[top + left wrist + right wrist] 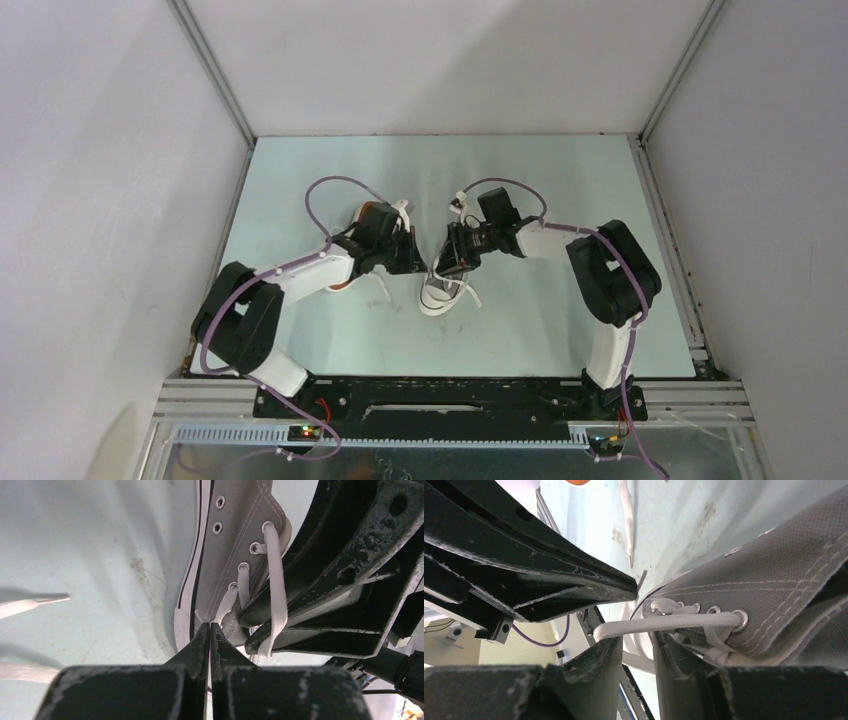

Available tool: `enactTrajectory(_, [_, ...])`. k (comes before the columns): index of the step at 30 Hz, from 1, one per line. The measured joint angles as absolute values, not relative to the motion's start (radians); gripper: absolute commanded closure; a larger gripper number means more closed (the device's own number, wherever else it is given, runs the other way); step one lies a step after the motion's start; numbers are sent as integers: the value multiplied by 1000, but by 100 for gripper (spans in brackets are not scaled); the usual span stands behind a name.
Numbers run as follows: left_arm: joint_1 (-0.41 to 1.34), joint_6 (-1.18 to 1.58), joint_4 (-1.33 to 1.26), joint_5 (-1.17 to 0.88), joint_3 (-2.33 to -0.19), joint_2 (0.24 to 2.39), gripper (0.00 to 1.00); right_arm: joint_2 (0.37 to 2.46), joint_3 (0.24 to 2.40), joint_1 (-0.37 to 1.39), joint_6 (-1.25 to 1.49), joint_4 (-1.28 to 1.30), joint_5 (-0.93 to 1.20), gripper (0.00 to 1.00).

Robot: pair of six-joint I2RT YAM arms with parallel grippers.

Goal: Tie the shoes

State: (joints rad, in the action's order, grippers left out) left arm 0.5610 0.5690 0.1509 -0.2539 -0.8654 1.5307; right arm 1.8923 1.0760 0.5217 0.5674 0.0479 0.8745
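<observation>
Walled by white panels on three sides, the pale table (520, 330) is leaving open room mainly around its far and near edges. A grey canvas shoe (440, 292), white-laced and white-capped, is lying mid-table between both arms. The left gripper (209, 630) is sitting closed tight just beside its laced upper. The right gripper (636, 652) is standing parted, a lace (674, 622) stretching from an eyelet across its fingertips.

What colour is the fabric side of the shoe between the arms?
Grey: the shoe shows best in the left wrist view.
</observation>
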Motion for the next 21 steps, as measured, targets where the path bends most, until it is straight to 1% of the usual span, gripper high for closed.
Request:
enactTrajectory(3, [559,580,134,-274,-871,1555,100,1905,1076,525,571,22,884,64])
enactTrajectory(10, [546,614,109,-299,-928,1589,100,1916,1076,531,572,-4,904,61])
enactTrajectory(21, [522,699,33,-351,-948,1610,100,1921,1076,539,580,-41,920,61])
